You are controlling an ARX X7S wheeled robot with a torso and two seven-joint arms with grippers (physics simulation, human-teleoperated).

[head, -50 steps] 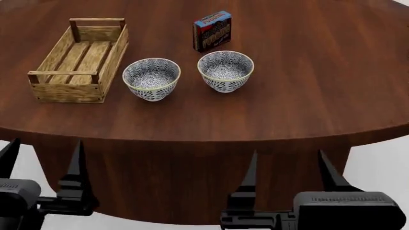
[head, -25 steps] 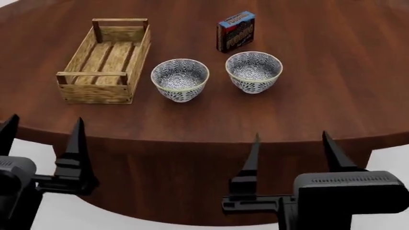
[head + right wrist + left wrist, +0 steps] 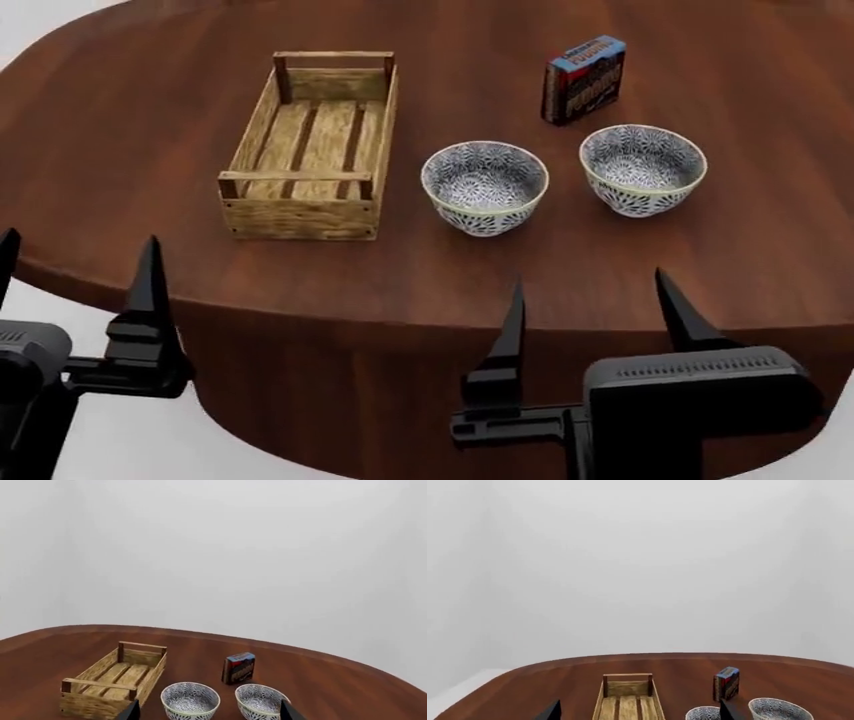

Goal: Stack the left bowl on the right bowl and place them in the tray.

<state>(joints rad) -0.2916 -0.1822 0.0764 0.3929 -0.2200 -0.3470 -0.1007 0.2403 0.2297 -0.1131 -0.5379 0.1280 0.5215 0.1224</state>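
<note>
Altogether two bowls [image 3: 485, 187] [image 3: 642, 167], one tray [image 3: 314, 146], one box [image 3: 583, 92]; both grippers [image 3: 74, 268] [image 3: 587, 300] empty, spread wide.

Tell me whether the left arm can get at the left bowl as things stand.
Probably yes. The left pincer is open and holds nothing, the left bowl stands alone, apart from the crate and the right bowl, with bare table before it.

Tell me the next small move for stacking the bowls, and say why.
Probably reach the right gripper forward toward the left bowl. Both grippers are open and empty at the near table edge, the right gripper too, and neither bowl is touched. The left bowl stands apart between the tray and the right bowl.
</note>
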